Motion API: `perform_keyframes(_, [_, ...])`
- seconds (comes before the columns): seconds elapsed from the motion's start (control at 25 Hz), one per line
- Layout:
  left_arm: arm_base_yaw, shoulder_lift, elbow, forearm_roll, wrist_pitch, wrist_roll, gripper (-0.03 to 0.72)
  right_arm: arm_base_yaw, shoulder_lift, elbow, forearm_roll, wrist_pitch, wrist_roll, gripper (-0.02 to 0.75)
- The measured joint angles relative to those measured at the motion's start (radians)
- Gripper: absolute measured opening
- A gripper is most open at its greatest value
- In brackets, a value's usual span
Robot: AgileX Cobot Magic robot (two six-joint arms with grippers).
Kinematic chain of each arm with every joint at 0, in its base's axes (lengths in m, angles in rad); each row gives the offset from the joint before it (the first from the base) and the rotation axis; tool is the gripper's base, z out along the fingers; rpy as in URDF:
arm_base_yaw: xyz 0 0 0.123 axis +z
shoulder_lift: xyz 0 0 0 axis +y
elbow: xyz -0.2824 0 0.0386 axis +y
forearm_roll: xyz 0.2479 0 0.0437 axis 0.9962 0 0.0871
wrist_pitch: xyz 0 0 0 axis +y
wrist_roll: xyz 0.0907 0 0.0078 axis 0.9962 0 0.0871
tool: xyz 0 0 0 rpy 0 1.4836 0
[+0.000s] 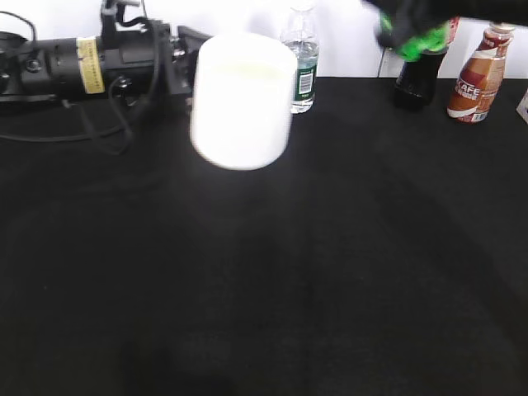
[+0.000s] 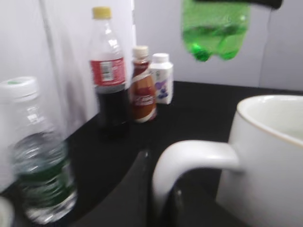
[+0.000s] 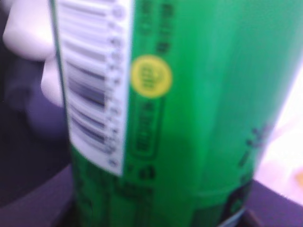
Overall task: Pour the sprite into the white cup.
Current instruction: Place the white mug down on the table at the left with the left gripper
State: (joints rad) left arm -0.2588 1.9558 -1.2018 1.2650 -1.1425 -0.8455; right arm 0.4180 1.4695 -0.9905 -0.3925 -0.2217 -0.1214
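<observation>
The white cup [image 1: 242, 101] hangs in the air above the black table, held by its loop handle [image 2: 189, 163] in my left gripper [image 2: 163, 198], whose dark fingers are shut on that handle. The cup's open mouth [image 2: 279, 118] faces up. The sprite, a bright green bottle [image 1: 417, 37], is lifted at the top right, gripped by my right gripper [image 1: 404, 16]. Its bottom [image 2: 215, 35] shows above and beyond the cup in the left wrist view. Its label and barcode [image 3: 156, 113] fill the right wrist view.
A clear water bottle [image 1: 300, 62] stands behind the cup. A dark cola bottle [image 1: 417, 82] and a brown coffee drink bottle [image 1: 478, 78] stand at the back right. A small white bottle [image 2: 161, 85] stands beside them. The black table [image 1: 330, 272] spreads in front.
</observation>
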Motion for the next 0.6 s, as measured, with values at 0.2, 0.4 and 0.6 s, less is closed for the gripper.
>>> perform_keyframes(0.2, [0.126, -0.02, 0.0, 0.064, -0.003, -0.001, 0.039, 0.0, 0.0, 0.0, 0.106, -0.055, 0.333, 0.388])
perform_keyframes(0.4, [0.276, -0.146, 0.0, 0.128, 0.106, -0.017, 0.039, 0.0, 0.0, 0.001, 0.107, -0.06, 0.455, 0.388])
perform_keyframes(0.6, [0.354, -0.183, 0.028, -0.046, 0.281, -0.017, 0.039, 0.0, 0.0, 0.002, 0.108, -0.064, 0.462, 0.388])
